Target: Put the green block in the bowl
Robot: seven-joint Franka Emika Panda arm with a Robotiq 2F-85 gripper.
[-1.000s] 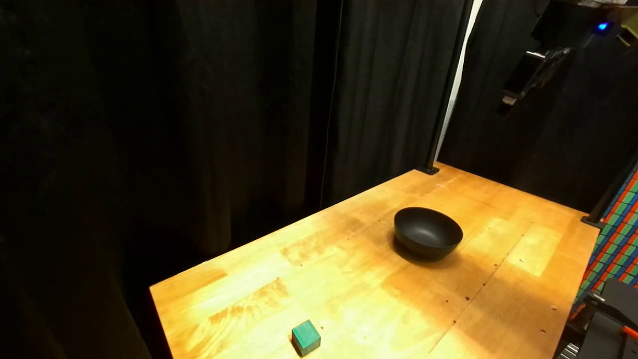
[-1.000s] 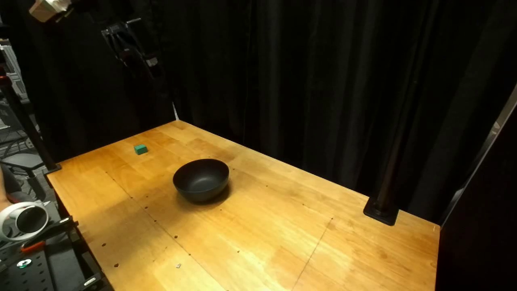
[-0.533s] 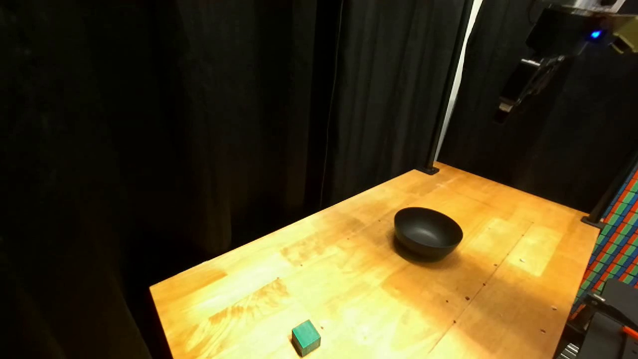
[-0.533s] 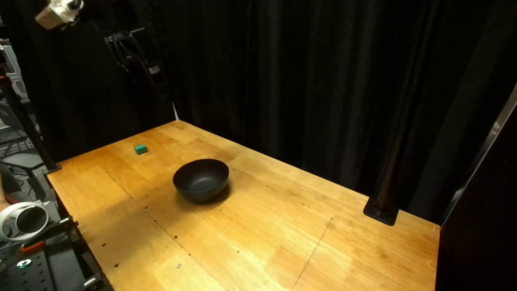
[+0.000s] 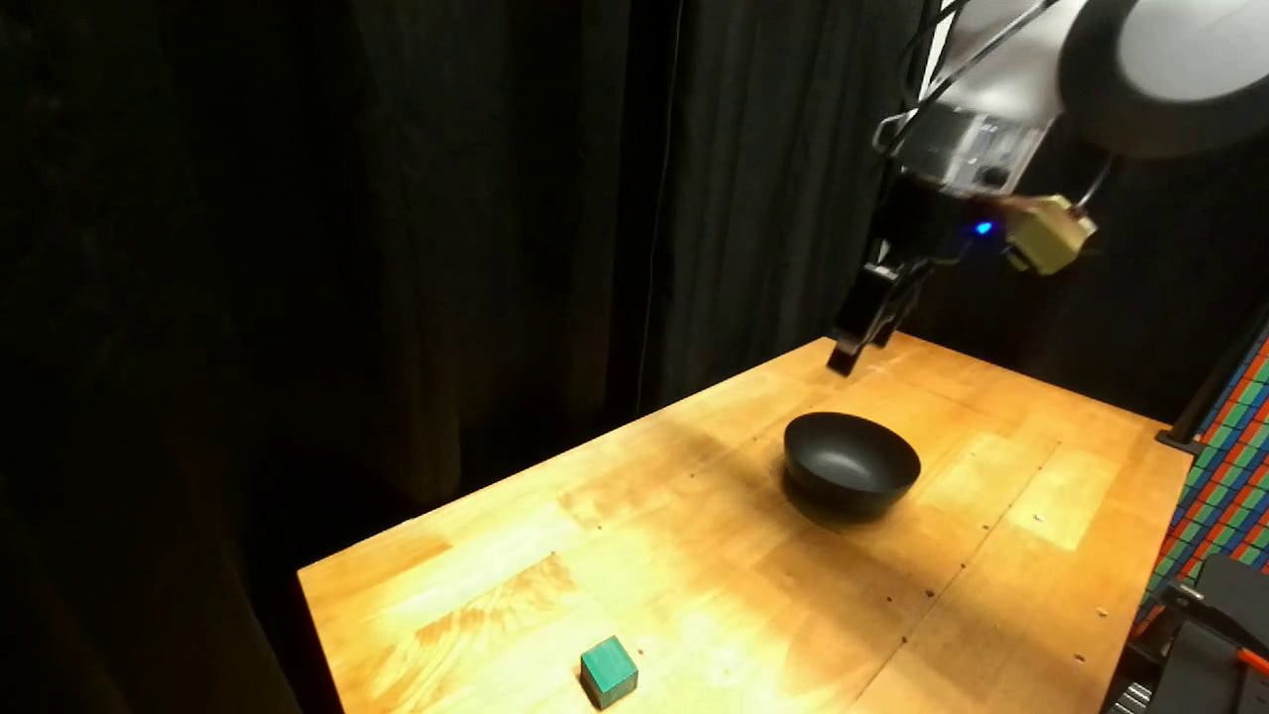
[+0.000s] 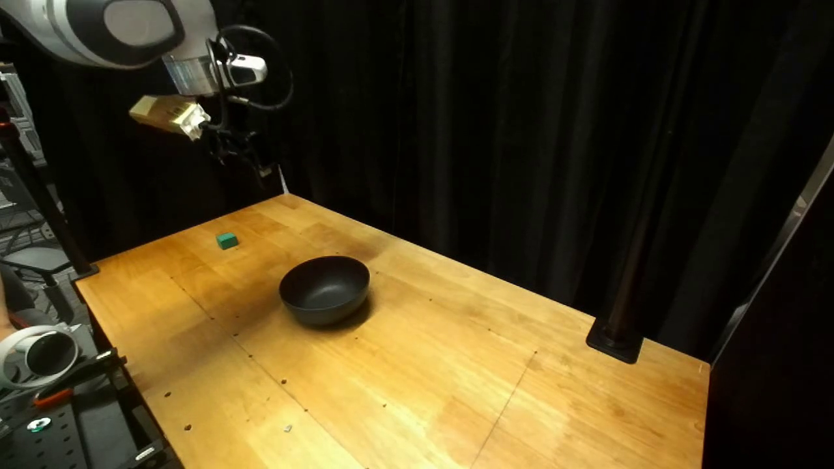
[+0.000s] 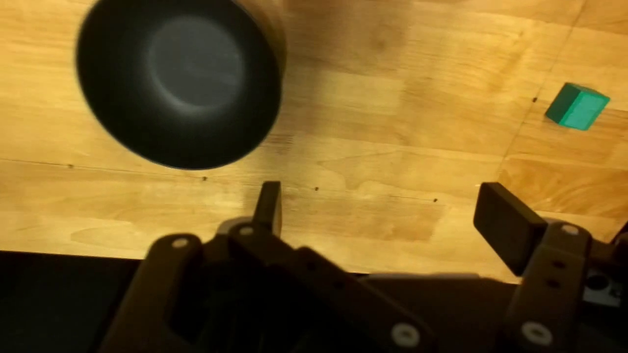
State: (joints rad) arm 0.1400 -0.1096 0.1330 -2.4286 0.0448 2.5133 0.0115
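Green, the block point(image 7: 578, 107) lies on the table point(image 7: 417, 98) at two o'clock from the gripper point(image 7: 381, 208) in the wrist view, its sides free for grasping. The bowl point(image 7: 184, 83) stands at ten o'clock, mouth up to receive it; the gripper is spread, holding nothing, presumably to straddle the block.

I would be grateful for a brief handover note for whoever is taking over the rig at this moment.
Pincer: open, holding nothing, raised above the wooden table.
Green block: on the table, toward the right of the wrist view.
Black bowl: upright on the table, toward the left of that view, apart from the block and with nothing visible inside.
Done: neither grasp nor placement yet.
Left: line up over the block, grip and lift it, then release it into the bowl.
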